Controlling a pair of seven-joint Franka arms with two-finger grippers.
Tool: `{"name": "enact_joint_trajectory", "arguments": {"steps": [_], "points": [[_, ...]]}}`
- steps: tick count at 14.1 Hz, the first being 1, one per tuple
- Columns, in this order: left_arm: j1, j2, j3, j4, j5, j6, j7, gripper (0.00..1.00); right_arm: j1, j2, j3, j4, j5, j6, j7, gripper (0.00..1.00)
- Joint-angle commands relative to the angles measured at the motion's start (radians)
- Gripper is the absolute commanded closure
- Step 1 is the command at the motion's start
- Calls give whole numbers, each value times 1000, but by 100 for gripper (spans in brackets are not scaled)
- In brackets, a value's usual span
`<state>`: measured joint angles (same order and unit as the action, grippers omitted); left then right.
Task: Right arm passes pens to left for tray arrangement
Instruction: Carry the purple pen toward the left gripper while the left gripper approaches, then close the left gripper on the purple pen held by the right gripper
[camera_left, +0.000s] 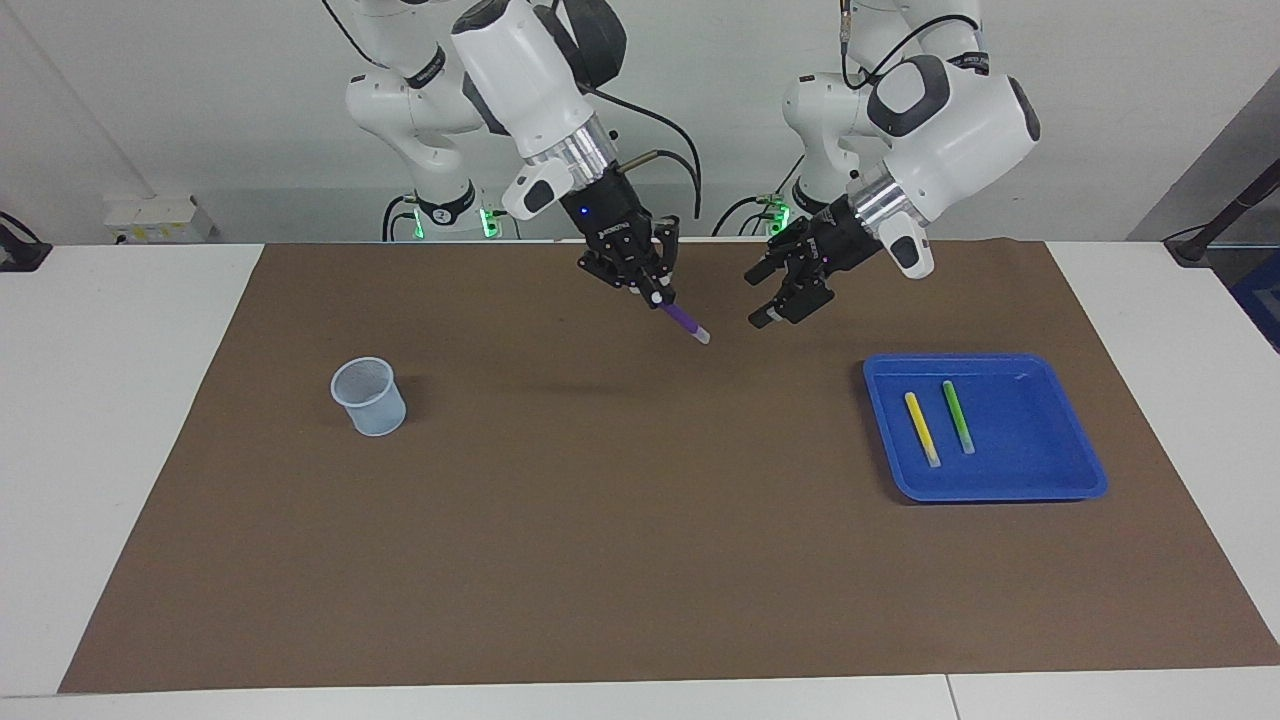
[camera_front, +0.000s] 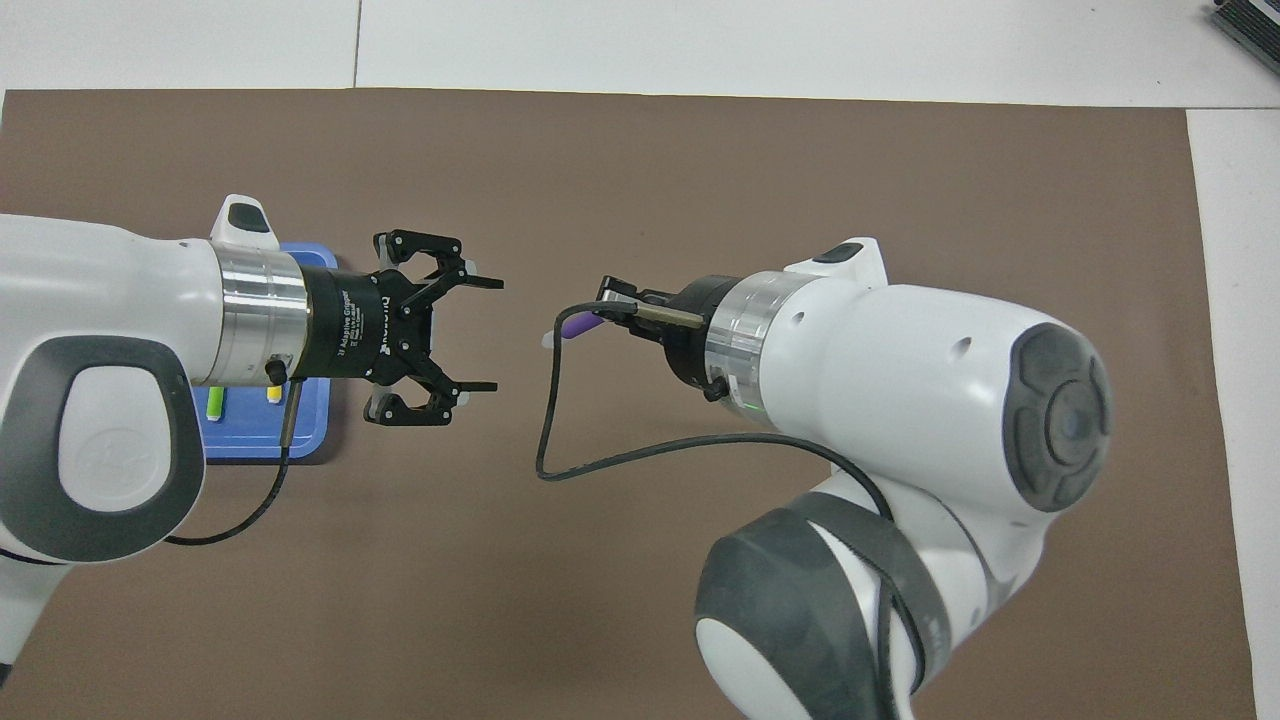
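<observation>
Pinching the purple pen (camera_left: 684, 323), the right pincer (camera_left: 655, 297) faces the spread left pincer (camera_left: 765, 297) over bare mat (camera_left: 620, 500).

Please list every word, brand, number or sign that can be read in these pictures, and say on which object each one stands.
"ROBOTIQ": white print on the black body of the left pincer, overhead view.
"2F Adaptive Gripper": smaller white print beside it, only partly legible.
White print on the black body of the right pincer: too small to read.
Nothing else carries readable text.
</observation>
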<state>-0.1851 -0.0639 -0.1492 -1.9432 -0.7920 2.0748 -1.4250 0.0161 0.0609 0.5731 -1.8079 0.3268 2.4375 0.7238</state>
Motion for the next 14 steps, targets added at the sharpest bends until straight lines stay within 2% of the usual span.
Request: {"name": "enact_joint_trajectory", "arguments": {"steps": [1,2,5,7,11,12,13,14], "points": [[-72,-50,13,-92,-18,140,-154,8,48,11,1,-30,23,110,129,100],[-98,-50,13,-105,-18,187,-190,8,65,13,1,-33,23,141,172,100],[-108,-50,13,-106,-18,200,-195,9,70,13,1,-41,23,166,204,100],[-108,-50,13,-106,-18,200,-186,22,70,14,1,-41,23,166,197,100],[-96,-71,14,-105,-13,180,-140,28,68,19,1,-39,21,167,187,100],[-94,-71,14,-105,-13,180,-138,39,68,19,1,-39,23,167,184,100],[-94,-71,14,-105,-12,179,-132,64,68,19,1,-41,23,166,175,100],[-94,-73,14,-105,-13,179,-127,66,67,19,1,-41,23,166,172,100]]}}
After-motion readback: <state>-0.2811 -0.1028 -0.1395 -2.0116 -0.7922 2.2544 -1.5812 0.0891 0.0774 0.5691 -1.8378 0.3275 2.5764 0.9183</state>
